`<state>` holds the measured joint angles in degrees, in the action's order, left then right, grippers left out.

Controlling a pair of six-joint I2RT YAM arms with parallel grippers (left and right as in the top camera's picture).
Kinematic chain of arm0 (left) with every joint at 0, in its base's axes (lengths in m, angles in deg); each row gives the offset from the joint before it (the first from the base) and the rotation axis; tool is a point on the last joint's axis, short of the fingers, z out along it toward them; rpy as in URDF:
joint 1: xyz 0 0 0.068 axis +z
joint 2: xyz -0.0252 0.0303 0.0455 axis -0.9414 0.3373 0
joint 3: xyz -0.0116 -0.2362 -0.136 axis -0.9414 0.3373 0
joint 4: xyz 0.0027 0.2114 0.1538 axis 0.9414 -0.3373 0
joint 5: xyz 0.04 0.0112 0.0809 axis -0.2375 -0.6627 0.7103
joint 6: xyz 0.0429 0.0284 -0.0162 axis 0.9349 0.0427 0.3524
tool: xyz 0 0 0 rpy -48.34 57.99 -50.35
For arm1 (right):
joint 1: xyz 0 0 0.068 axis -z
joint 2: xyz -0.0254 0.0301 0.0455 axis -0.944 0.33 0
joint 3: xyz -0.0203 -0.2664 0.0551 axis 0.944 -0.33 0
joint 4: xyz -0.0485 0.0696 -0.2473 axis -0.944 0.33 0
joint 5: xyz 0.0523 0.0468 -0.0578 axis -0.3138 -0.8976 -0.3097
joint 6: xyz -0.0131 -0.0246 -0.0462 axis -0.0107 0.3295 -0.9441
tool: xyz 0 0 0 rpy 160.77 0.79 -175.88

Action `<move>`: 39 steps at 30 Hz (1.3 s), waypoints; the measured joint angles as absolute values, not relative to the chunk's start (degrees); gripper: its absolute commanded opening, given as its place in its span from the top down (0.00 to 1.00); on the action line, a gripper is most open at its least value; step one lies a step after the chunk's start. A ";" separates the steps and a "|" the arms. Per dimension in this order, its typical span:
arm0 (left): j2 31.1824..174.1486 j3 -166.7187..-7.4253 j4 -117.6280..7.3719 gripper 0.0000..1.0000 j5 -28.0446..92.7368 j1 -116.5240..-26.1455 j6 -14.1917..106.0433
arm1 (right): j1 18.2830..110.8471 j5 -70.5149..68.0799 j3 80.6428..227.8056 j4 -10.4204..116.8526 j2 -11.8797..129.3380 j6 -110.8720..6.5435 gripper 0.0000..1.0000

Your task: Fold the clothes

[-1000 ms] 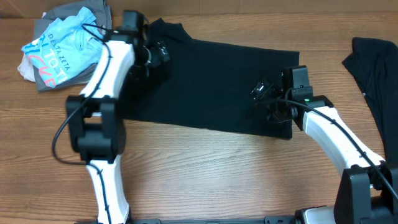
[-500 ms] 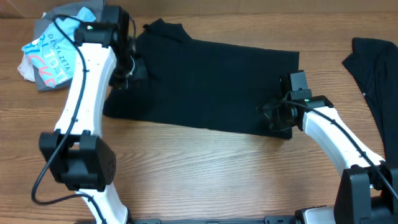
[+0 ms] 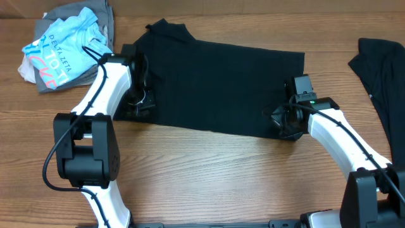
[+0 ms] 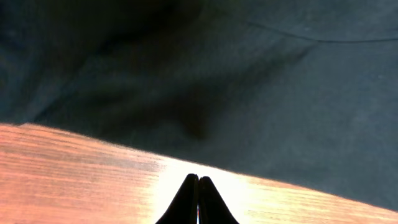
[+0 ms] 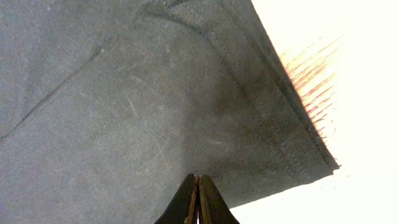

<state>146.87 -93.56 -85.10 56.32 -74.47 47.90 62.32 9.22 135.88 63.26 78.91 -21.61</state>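
A black T-shirt [image 3: 215, 82] lies spread flat across the middle of the wooden table. My left gripper [image 3: 142, 102] is low at the shirt's front left corner. In the left wrist view its fingers [image 4: 198, 178] are shut tip to tip over bare wood, just short of the fabric's [image 4: 249, 93] edge, with nothing between them. My right gripper [image 3: 282, 120] is at the shirt's front right corner. In the right wrist view it [image 5: 198, 178] is shut above the dark cloth [image 5: 124, 93], a little inside the hem, and no fabric shows in the jaws.
A pile of clothes sits at the back left, a light blue printed shirt [image 3: 57, 47] on a grey garment [image 3: 104, 16]. Another black garment [image 3: 383, 76] lies at the right edge. Bare wood [image 3: 209, 177] runs along the table's front.
Both grippers have gone from open to shut. The left arm swung from the shirt's collar area out left and down to the front left corner. The right gripper slid toward the front right corner.
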 measured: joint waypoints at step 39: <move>143.59 -76.91 -81.74 0.96 57.42 -69.82 48.30 | 62.32 10.03 136.60 73.12 88.44 -21.35 0.96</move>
<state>143.59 -76.91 -81.74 57.42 -69.82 48.30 62.32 10.03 136.60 73.12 88.44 -21.35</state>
